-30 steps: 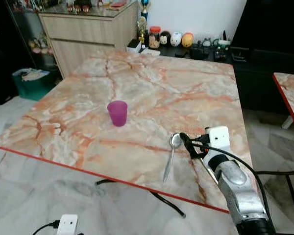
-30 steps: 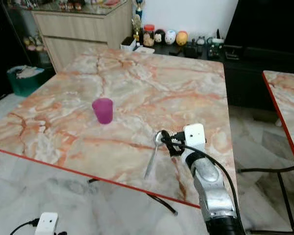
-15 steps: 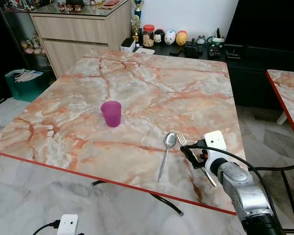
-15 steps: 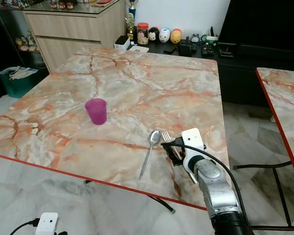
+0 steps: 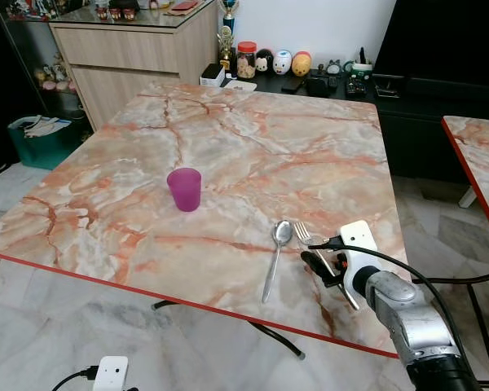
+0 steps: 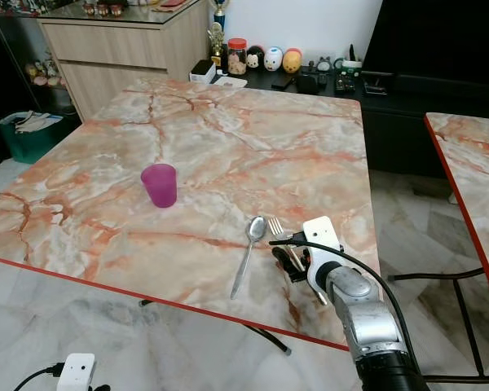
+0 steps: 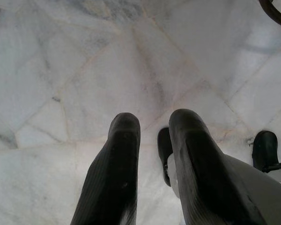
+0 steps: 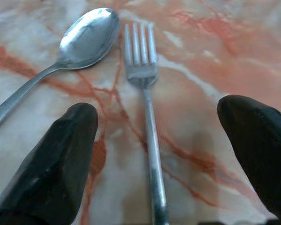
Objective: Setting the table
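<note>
- The right gripper now hangs just above the marble surface with its jaws spread wide and nothing between them; a second ago it was over the spoon's bowl, and since then it has drawn back toward the near edge.
- The fork it has let go of lies flat on the surface, tines pointing to 11 o'clock and handle running back under the open jaws, free of both fingers.
- The spoon lies just beside the fork at its 9 o'clock, bowl up, handle slanting toward 7 o'clock; the two are near each other but do not touch.
- The purple cup stands upright, well apart from the cutlery at about 10 o'clock.
- I judge the fork placement done: cup, spoon and fork are all set down, and the next move is likely a clean withdrawal without nudging the handle.
- The left gripper hangs idle over the tiled floor, jaws slightly apart and empty.
</note>
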`<state>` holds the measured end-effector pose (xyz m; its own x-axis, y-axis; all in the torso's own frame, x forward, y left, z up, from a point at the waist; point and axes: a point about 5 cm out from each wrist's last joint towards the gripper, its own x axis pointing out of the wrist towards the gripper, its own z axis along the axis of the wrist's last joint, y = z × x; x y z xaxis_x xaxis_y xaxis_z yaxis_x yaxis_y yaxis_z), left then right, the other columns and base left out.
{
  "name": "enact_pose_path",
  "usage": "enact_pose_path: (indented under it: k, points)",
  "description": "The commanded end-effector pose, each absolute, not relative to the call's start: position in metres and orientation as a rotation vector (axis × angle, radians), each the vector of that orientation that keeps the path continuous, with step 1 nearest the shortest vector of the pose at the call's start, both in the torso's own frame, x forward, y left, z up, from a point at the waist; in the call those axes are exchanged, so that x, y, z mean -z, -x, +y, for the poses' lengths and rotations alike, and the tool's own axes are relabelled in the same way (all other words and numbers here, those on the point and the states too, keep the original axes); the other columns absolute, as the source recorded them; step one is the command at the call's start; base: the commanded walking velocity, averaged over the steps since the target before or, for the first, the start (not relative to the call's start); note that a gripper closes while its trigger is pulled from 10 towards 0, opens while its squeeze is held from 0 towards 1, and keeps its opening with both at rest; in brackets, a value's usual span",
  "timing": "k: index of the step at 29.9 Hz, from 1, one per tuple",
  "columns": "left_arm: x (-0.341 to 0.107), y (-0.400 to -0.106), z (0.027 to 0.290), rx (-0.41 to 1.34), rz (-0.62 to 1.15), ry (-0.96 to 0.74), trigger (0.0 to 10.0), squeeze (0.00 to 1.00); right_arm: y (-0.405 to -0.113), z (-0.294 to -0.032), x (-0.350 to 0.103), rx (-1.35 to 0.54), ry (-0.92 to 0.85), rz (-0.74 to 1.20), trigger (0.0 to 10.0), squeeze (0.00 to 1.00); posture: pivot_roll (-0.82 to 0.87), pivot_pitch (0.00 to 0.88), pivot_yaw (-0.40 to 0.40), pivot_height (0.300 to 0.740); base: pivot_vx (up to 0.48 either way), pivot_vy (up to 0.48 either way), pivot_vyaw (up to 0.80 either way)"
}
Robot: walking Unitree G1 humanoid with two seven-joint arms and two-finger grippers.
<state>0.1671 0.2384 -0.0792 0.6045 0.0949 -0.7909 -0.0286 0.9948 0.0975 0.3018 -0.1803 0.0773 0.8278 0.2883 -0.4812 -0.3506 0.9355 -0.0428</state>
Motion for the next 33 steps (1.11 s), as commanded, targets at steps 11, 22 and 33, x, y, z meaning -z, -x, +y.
enact_pose_path:
  k: [11, 22, 33]
  points:
    - [0.078, -0.171, 0.241, -0.072, 0.932, -0.081, 10.0, 0.0, -0.313, -0.179, -0.089, -0.358, 0.172, 0.465, 10.0, 0.0, -0.07, 0.0, 0.012, 0.74, 0.0, 0.0, 0.0]
    - [0.078, -0.17, 0.241, -0.073, 0.932, -0.08, 10.0, 0.0, -0.322, -0.18, -0.09, -0.332, 0.176, 0.46, 10.0, 0.0, -0.07, 0.0, 0.009, 0.74, 0.0, 0.0, 0.0]
    - [0.079, -0.169, 0.24, -0.073, 0.935, -0.082, 10.0, 0.0, -0.322, -0.174, -0.086, -0.349, 0.164, 0.459, 3.1, 0.0, -0.07, 0.0, 0.016, 0.74, 0.0, 0.0, 0.0]
